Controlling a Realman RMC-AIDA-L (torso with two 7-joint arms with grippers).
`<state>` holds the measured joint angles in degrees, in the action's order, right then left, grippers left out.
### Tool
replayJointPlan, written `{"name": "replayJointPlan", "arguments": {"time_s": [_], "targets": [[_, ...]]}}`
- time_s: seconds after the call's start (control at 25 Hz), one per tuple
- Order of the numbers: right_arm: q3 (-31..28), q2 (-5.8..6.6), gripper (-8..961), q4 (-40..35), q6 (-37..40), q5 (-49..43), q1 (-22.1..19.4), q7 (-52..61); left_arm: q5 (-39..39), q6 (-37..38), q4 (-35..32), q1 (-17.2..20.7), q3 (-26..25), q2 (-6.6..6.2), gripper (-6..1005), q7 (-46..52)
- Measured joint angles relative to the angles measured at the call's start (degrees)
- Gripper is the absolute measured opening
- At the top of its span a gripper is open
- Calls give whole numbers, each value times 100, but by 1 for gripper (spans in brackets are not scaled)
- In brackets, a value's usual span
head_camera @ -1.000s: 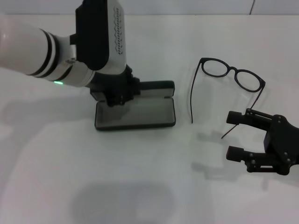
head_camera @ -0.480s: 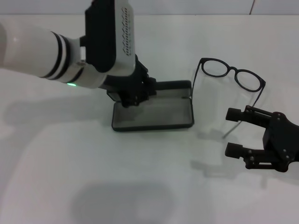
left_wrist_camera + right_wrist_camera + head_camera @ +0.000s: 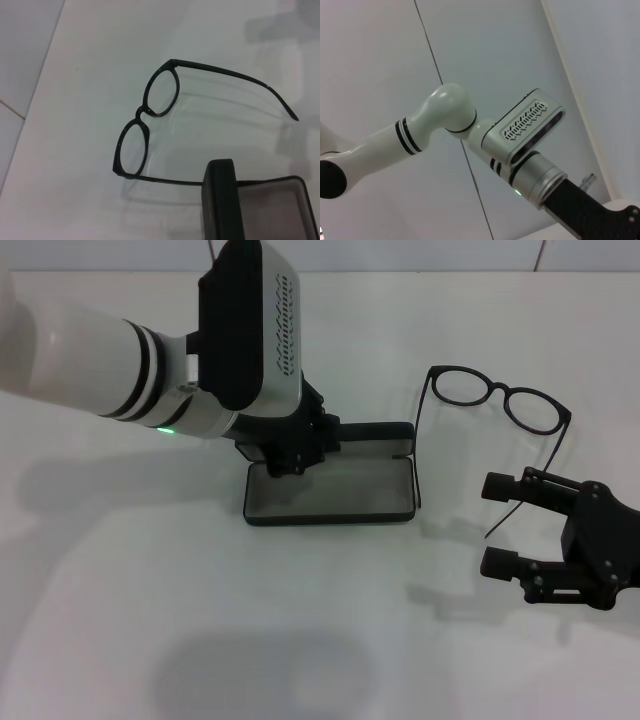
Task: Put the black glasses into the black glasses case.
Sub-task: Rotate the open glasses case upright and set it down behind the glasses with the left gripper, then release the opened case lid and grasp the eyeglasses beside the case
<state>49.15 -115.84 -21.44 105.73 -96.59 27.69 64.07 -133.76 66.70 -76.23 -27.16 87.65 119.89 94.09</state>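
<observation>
The black glasses (image 3: 503, 392) lie unfolded on the white table at the right rear, lenses facing away. The black glasses case (image 3: 330, 492) lies open at the centre, grey lining up, lid (image 3: 372, 433) raised behind. My left gripper (image 3: 285, 452) is shut on the middle of the case's lid. The glasses' left temple runs down against the case's right edge. My right gripper (image 3: 502, 525) hovers open at the near right, the other temple's tip showing between its fingers. The left wrist view shows the glasses (image 3: 141, 111) beyond the case lid (image 3: 221, 200).
The white tabletop (image 3: 200, 640) is bare in front of the case and to the left. The big white left arm (image 3: 120, 370) reaches in from the left rear. The right wrist view shows only that arm (image 3: 510, 145) against a wall.
My left gripper has dragged the open case to the right until its right edge meets the glasses' left temple. The right gripper has hardly moved.
</observation>
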Motion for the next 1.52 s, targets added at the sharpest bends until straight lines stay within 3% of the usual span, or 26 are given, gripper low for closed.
{"name": "replayJointPlan", "arguments": {"time_s": [0.4,0.6,0.72,0.84,1.0,1.16,1.2,1.28,1.4,1.52], "targets": [[-2,1,874,-1,1,0,35,0,32,24,-55,-57,19,-10,355,404],[-12,10,874,-1,1,-1,12,0,197,235,-228,15,-83,-24,476,404],[-12,17,873,-1,-2,-1,25,0,687,770,-355,11,-507,-35,549,348],[-10,28,873,-6,14,-1,49,0,1416,1514,-300,-59,-1249,-53,629,250],[-11,50,873,-57,55,0,55,4,2384,2670,403,-267,-2392,-158,755,144],[-10,134,872,-75,198,4,13,6,3103,3489,1963,-450,-3198,-396,782,-166],[-11,224,872,-76,292,6,-4,0,3218,3585,2399,-470,-3331,-488,780,-318],[-12,263,872,-78,320,8,-7,-1,3322,3681,3166,-482,-3516,-646,778,-590],[-61,448,872,-79,495,9,-12,3,3361,3799,4297,-429,-3803,-888,778,-1145],[-175,580,871,-80,651,9,-10,21,3406,3943,4689,-201,-3964,-929,778,-1458]]}}
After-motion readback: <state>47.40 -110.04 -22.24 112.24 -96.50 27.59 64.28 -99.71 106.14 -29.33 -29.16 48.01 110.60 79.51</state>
